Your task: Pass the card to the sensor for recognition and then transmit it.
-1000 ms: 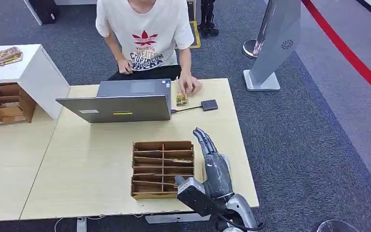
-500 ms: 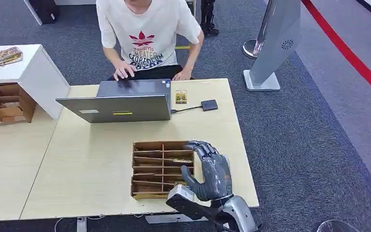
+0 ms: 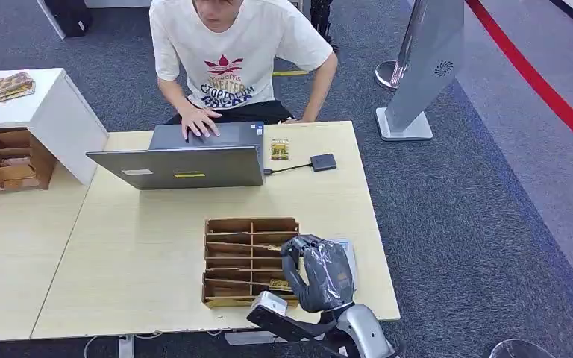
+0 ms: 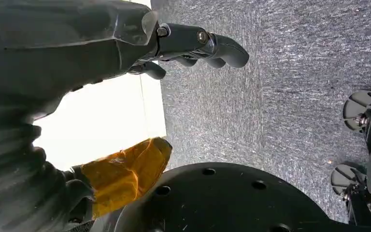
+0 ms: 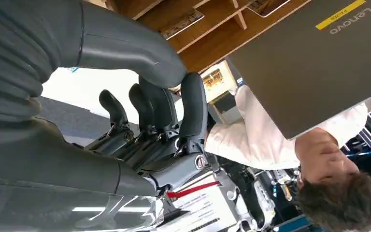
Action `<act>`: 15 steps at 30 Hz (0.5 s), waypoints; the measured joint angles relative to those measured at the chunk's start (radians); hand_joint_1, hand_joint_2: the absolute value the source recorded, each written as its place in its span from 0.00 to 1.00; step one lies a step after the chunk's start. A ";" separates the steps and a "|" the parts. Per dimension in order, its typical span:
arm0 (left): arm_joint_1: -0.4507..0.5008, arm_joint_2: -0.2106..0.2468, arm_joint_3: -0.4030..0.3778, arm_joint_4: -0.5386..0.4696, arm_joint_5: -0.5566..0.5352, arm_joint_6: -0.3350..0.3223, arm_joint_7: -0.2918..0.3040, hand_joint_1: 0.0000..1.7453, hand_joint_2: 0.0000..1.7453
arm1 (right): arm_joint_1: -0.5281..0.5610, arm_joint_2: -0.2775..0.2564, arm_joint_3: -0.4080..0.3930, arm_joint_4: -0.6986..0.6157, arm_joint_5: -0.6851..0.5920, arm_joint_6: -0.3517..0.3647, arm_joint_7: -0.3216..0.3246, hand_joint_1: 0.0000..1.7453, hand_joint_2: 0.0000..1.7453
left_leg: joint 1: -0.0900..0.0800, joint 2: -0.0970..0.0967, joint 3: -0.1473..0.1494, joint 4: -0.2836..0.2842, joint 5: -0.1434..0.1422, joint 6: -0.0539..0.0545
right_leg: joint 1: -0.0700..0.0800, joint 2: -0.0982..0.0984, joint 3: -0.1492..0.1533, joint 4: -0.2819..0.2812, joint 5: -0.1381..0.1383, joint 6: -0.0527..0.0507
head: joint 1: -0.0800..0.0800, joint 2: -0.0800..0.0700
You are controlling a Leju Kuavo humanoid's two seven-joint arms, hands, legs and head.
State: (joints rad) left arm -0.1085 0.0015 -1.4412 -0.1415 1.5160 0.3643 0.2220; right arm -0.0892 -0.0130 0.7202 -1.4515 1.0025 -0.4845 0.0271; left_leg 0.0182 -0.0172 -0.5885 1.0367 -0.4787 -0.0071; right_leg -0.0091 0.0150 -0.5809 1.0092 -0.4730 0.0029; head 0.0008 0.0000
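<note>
Robot's right hand hangs over the right end of a wooden slotted card organiser that sits on a pale wooden table, near the table's front edge. Its dark fingers curl down towards the right-hand slots, with the thumb opposite them. From the right wrist camera the same hand shows its fingers bent inward with gaps between them and nothing visible in their grasp. Whether a fingertip already touches a card in the organiser cannot be told. The pose suggests the hand is about to draw a card from a slot, the first step of the task.

Several cards lie in the organiser's compartments, and one yellowish card rests in a lower right slot just beside the thumb. Another small card lies flat at the far side of the table, just beside a small dark card reader. A thin cable joins the reader to an open grey laptop, probably so the laptop can register a scan.

A person in a white printed T-shirt sits behind the laptop with one hand on its keyboard.

The left hand hangs beside the table over grey carpet, fingers stretched open, holding nothing. A yellow-orange cover wraps its thumb.
</note>
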 joint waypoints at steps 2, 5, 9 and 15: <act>0.000 0.000 0.000 0.000 0.000 0.000 0.000 0.00 1.00 | -0.001 0.000 0.000 0.003 0.000 -0.002 0.000 0.78 1.00 | 0.000 0.000 0.000 0.000 0.000 0.000 | 0.000 0.000 0.000 0.000 0.000 0.000 | 0.000 0.000; 0.000 0.000 0.000 0.000 0.000 0.000 0.000 0.00 1.00 | -0.003 0.000 0.001 0.004 0.003 -0.002 0.002 0.77 1.00 | 0.000 0.000 0.000 0.000 0.000 0.000 | 0.000 0.000 0.000 0.000 0.000 0.000 | 0.000 0.000; 0.000 0.000 0.000 0.000 0.000 -0.001 0.000 0.00 1.00 | -0.004 0.000 0.002 0.004 0.010 -0.002 0.005 0.75 1.00 | 0.000 0.000 0.000 0.000 0.000 0.000 | 0.000 0.000 0.000 0.000 0.000 0.000 | 0.000 0.000; 0.000 0.000 0.000 0.000 0.001 -0.002 0.000 0.00 1.00 | -0.014 -0.001 0.008 0.013 0.024 0.000 0.012 0.50 1.00 | 0.000 0.000 0.000 0.000 0.000 0.000 | 0.000 0.000 0.000 0.000 0.000 0.000 | 0.000 0.000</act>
State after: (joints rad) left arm -0.1086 0.0015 -1.4416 -0.1415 1.5171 0.3620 0.2216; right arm -0.1034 -0.0137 0.7286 -1.4382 1.0266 -0.4845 0.0389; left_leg 0.0182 -0.0172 -0.5885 1.0367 -0.4787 -0.0071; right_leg -0.0091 0.0150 -0.5809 1.0092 -0.4730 0.0029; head 0.0008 0.0000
